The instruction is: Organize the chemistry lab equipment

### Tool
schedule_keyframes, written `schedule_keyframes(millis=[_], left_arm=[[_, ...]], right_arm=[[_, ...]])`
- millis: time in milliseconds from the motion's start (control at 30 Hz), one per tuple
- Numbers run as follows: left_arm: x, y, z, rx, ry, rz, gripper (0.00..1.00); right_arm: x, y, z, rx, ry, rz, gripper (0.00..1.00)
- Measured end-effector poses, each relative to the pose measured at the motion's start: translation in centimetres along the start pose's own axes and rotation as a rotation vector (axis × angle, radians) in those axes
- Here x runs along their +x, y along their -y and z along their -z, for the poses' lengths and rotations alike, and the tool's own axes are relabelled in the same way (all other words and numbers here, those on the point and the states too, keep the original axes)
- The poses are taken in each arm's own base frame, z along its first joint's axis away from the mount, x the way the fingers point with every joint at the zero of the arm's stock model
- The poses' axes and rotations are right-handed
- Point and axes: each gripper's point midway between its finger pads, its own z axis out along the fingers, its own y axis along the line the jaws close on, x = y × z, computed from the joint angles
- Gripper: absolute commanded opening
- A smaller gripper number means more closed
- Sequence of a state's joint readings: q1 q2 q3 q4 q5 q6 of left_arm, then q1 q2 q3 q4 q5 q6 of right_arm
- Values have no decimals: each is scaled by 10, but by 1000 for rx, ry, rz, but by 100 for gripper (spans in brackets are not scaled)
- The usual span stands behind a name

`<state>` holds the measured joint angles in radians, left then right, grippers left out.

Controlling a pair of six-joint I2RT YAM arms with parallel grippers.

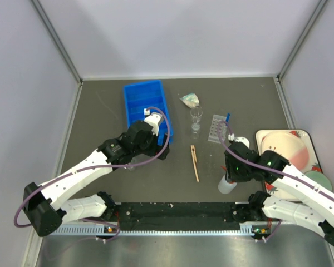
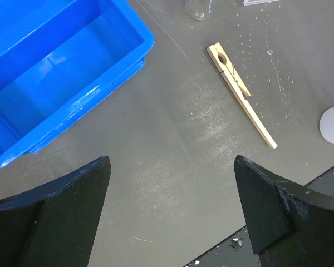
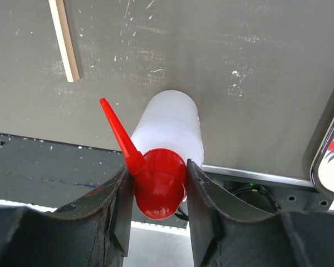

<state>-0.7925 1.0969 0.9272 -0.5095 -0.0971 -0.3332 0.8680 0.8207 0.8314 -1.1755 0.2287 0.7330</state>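
Clearly, the squeeze bottle [image 3: 170, 125] is the thing in hand, and you should expect it to be light and soft-walled: thin white plastic that gives under pressure, is smooth enough to slide and round enough to roll. I cannot tell whether there is liquid in it, so treat its weight as unknown. The stiffest place to hold it is the red cap [image 3: 158, 192], which should not buckle as the body would. Squeeze the body hard and anything inside could come out of the nozzle [image 3: 116, 125].

The bottle stands upright on the table [image 3: 239, 55], in the lower right part of the top view, just in front of the black strip along the near edge. In the right wrist view its body runs up the middle of the frame, and the nozzle slants toward the upper left. The right gripper [image 3: 157, 173] sits over the cap end with one finger on each side. Both inner faces press against the cap, so it is clamped on the bottle there. A hold this far toward one end may let the body swing when you lift, so go gently.

Further out, the wooden clamp [image 3: 64, 39] lies flat at the upper left of that frame, apart from the bottle. The left gripper [image 2: 171, 164] hangs with its fingers wide apart and nothing between them, over bare table beside the blue bin [image 2: 44, 83].
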Motion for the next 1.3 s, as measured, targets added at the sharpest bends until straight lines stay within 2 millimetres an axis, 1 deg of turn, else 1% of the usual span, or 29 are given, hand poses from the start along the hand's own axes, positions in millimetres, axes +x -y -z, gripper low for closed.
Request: schedule_keyframes(millis=[100, 200, 333, 400, 467, 667, 767, 867, 1000, 1067, 1167, 1200, 1300], left_arm=[[-1, 0, 0, 2, 5, 0, 98], [-2, 1, 0, 5, 7, 1, 98], [-2, 1, 0, 7, 7, 1, 98], [-2, 1, 0, 7, 7, 1, 98], [-2, 1, 0, 7, 10, 1, 98], [-5, 2, 6, 11, 24, 3, 97], [-8, 0, 16, 0, 12, 1, 97], [-22, -3, 30, -26, 42, -10, 98], [-39, -18, 55, -95, 105, -20, 98], [-43, -29, 65, -131, 124, -17, 98], [-41, -44, 73, -180, 128, -5, 99], [-40, -47, 75, -189, 126, -4, 99], [-33, -53, 77, -203, 118, -6, 99]], right_arm=[[0, 0, 0, 0, 0, -1, 7], [0, 0, 0, 2, 2, -1, 2], [-2, 0, 0, 20, -9, 5, 0], [-9, -2, 3, 38, -15, 17, 0], [-23, -10, 8, 43, 0, 30, 0], [-76, -39, 23, 45, 86, 80, 0], [-105, -58, 24, 36, 132, 110, 0], [-129, -79, 18, 22, 162, 139, 0], [-160, -108, 7, 9, 193, 179, 0], [-176, -122, 5, -1, 215, 195, 0], [-201, -142, 8, -27, 263, 206, 0], [-211, -149, 11, -38, 287, 209, 0], [-230, -163, 17, -67, 336, 211, 0]])
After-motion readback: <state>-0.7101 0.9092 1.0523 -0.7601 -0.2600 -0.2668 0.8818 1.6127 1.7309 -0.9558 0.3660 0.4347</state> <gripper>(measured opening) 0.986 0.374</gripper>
